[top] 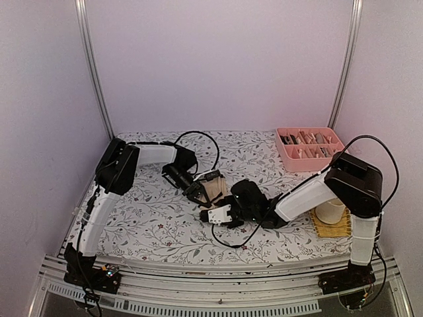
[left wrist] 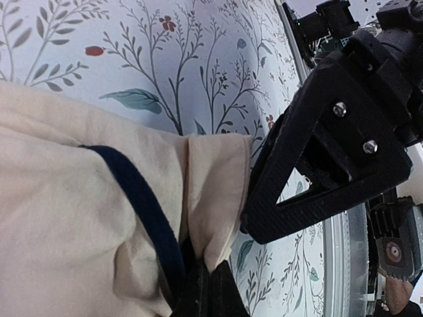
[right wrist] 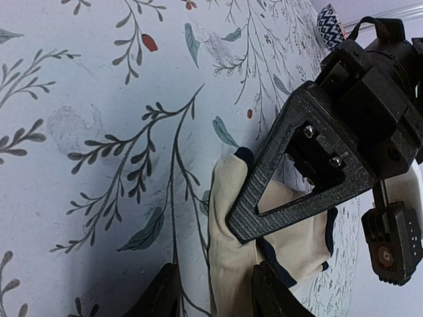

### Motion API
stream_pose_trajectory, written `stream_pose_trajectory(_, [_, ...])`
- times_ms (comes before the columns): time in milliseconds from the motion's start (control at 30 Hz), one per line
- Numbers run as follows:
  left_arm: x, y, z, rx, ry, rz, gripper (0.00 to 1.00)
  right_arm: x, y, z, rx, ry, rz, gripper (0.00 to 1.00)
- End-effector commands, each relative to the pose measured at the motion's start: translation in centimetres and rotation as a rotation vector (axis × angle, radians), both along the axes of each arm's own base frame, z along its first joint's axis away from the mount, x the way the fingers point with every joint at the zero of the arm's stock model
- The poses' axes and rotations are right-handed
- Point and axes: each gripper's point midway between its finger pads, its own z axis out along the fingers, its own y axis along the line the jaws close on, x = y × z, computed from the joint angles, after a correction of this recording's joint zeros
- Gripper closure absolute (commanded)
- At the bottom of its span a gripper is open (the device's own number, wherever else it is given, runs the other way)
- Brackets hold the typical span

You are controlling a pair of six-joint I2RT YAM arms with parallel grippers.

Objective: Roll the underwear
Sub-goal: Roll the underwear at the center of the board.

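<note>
The beige underwear (top: 217, 187) with dark edging lies bunched at the middle of the floral table. My left gripper (top: 198, 190) is at its left side, and in the left wrist view it (left wrist: 210, 285) is shut on a fold of the beige cloth (left wrist: 79, 218). My right gripper (top: 211, 211) is at the cloth's near edge. In the right wrist view it (right wrist: 215, 294) is open, with the edge of the beige cloth (right wrist: 234, 224) lying between its fingers (right wrist: 162, 294). I cannot make out the navy striped underwear in the top view.
A pink divided tray (top: 283, 150) with small items stands at the back right. A white cup (top: 330, 210) sits on a yellow mat (top: 330, 228) at the right edge. A bit of blue-and-white patterned cloth (right wrist: 328, 25) shows in the right wrist view.
</note>
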Motion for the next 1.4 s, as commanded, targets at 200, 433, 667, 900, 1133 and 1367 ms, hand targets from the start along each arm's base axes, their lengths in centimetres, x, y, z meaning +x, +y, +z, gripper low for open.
stream_pose_trajectory(200, [-0.3, 1.3, -2.7, 0.068, 0.027, -0.007, 1.00, 0.6, -1.4, -4.0, -0.118, 0.095, -0.051, 0.70])
stream_pose_trajectory(433, [-0.3, 1.6, -2.6, 0.074, 0.001, -0.021, 1.00, 1.7, -1.6, -4.2, -0.113, 0.167, -0.122, 0.76])
stream_pose_trajectory(667, [-0.3, 1.7, -2.2, 0.072, -0.038, -0.036, 1.00, 1.9, -1.3, -4.5, -0.114, 0.255, -0.155, 0.84])
stream_pose_trajectory(900, [0.5, 1.5, -0.9, 0.049, -0.097, -0.035, 0.94, 1.0, -1.1, -5.0, -0.133, 0.352, -0.149, 0.94])
stream_pose_trajectory(1133, [1.3, 0.9, 3.2, -0.033, -0.206, -0.043, 0.60, 0.5, -1.4, -4.9, -0.135, 0.405, -0.163, 0.97])
stream_pose_trajectory(1367, [1.2, 1.1, 8.2, -0.123, -0.335, -0.055, 0.38, 0.3, -0.4, -3.3, -0.100, 0.457, -0.162, 0.97])
